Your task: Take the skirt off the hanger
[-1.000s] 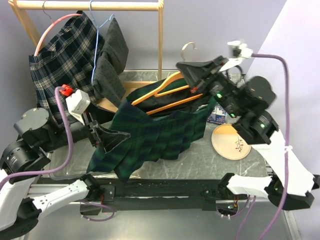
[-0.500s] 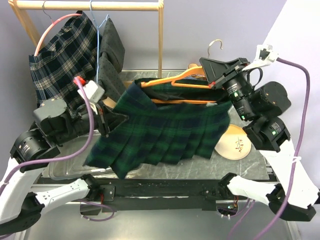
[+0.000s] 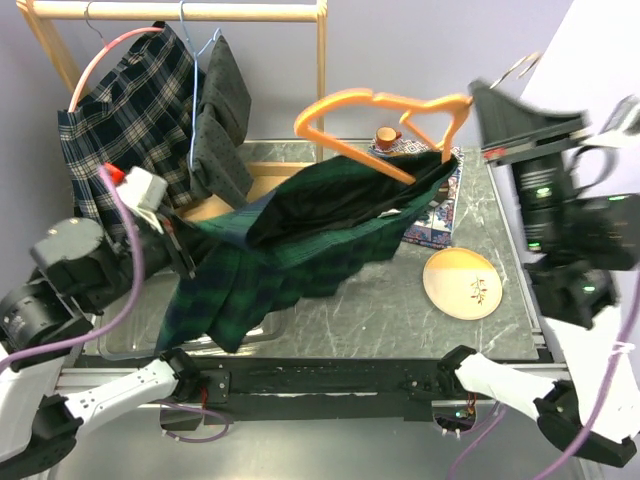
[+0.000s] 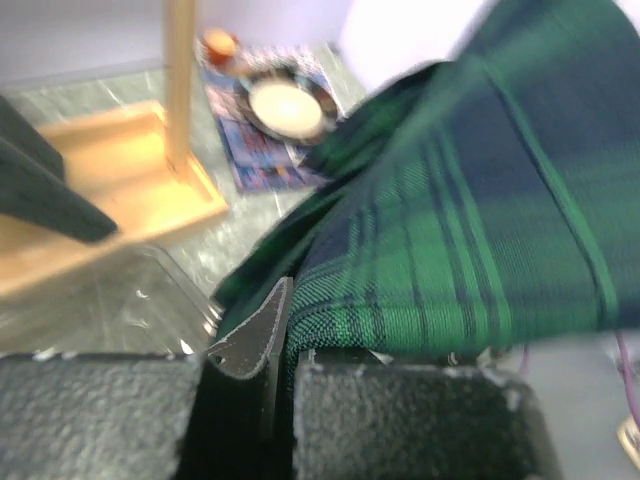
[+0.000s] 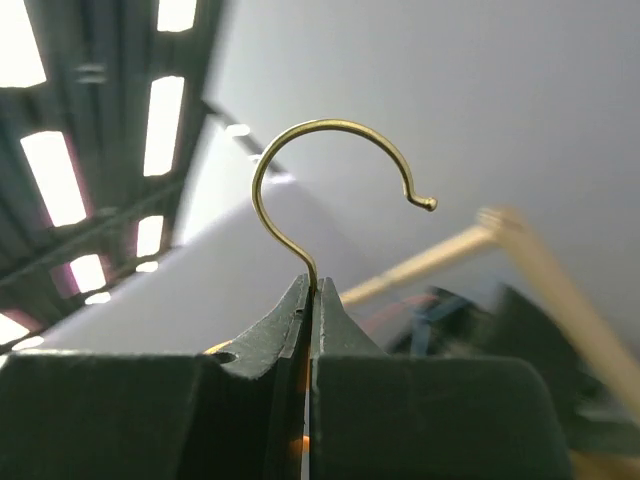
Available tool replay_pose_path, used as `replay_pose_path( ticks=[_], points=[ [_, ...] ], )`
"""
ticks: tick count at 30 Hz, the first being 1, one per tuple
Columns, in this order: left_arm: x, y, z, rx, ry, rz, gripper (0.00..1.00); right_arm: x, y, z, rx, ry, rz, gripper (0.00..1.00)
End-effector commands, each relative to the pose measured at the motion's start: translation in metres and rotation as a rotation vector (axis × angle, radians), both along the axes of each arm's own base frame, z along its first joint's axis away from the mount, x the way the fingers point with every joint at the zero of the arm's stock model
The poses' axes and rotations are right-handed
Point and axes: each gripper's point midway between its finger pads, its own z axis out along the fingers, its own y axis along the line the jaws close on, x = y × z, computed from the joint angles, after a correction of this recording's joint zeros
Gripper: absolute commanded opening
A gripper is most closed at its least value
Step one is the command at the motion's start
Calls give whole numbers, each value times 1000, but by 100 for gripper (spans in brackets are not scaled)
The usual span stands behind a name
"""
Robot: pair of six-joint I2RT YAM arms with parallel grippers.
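Note:
The dark green plaid skirt [image 3: 300, 240] stretches from the left gripper up to the right end of the orange hanger [image 3: 375, 105], where a corner still hangs near the clip. Most of the hanger stands bare above the cloth. My left gripper [image 3: 188, 243] is shut on the skirt's upper left edge. In the left wrist view the plaid skirt [image 4: 450, 220] is pinched in the left gripper [image 4: 285, 305]. My right gripper [image 3: 492, 100] is raised at the right and shut on the hanger's metal hook [image 5: 330, 150]. In the right wrist view that gripper [image 5: 312, 290] clamps the wire.
A wooden rack [image 3: 321, 80] at the back left carries a navy plaid skirt [image 3: 130, 110] and a grey garment [image 3: 225, 110]. A round wooden plate [image 3: 462, 283], a patterned book [image 3: 438, 215] and a small jar [image 3: 385, 135] sit on the right. A clear tray [image 3: 130, 325] lies near the left arm.
The left gripper has closed on the skirt's edge and pulled left. The right gripper has lifted the hanger up and to the right, and the skirt has slid off most of it.

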Motion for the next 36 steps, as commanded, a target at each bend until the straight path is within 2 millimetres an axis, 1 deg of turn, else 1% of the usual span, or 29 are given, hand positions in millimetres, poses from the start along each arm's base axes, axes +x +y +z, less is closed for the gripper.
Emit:
replay_pose_path(
  ticks=[1,2,3,4,5,6,7,8,9,10,11,13,14,15,16,18,19,20,21,22,23,24,26,28,31,34,36],
  points=[
    [7,55,105,-144,-262,239,1,-54,8,74,33,-226,186,0],
    [7,67,122,-132,-318,283,1,-60,10,73,25,-235,205,0],
    [3,79,155,-172,-378,317,1,-68,0,75,46,-246,189,0],
    [3,89,166,-162,-399,359,1,-70,-10,79,91,-263,159,0],
    [5,98,177,-153,-422,405,1,-70,-15,81,124,-262,146,0],
    [4,110,194,-191,-438,461,1,-67,-19,87,156,-259,136,0],
    [5,124,199,-213,-436,530,1,-67,-22,93,167,-256,126,0],
    [2,127,203,-231,-449,532,1,-84,-32,111,187,-306,129,0],
    [-3,130,199,-239,-457,527,1,-78,-26,113,180,-296,136,0],
    [-7,132,198,-256,-467,521,1,-82,-30,117,187,-310,130,0],
    [-9,135,199,-284,-471,530,1,-82,-31,117,189,-310,124,0],
    [-13,150,190,-322,-448,580,1,-83,-38,115,209,-290,110,0],
    [-9,151,184,-330,-437,606,1,-84,-38,116,211,-291,113,0],
    [-15,156,182,-344,-442,603,1,-87,-38,119,219,-305,122,0],
    [-14,154,178,-340,-436,597,1,-83,-33,114,213,-301,135,0],
    [-8,145,165,-319,-401,584,1,-94,-36,116,240,-337,167,0],
    [-5,140,160,-306,-391,573,1,-87,-31,109,237,-322,170,0],
    [2,131,150,-279,-370,560,1,-91,-33,109,242,-330,172,0],
    [5,124,144,-262,-363,540,1,-91,-33,108,234,-336,166,0],
    [10,118,139,-241,-353,532,1,-95,-35,111,228,-350,163,0],
    [17,112,129,-199,-337,535,1,-95,-34,112,216,-348,161,0],
    [25,111,121,-165,-317,560,1,-98,-31,113,190,-360,169,0],
    [34,104,109,-116,-290,565,1,-107,-29,115,171,-400,183,0],
    [39,97,102,-94,-270,551,1,-114,-24,116,135,-435,208,0],
    [44,92,92,-67,-251,547,1,-116,-12,112,79,-454,239,0],
    [48,86,85,-38,-234,536,1,-122,-6,111,57,-487,272,0],
    [51,82,79,-21,-225,526,1,-125,-4,114,54,-509,283,0]
  ],
)
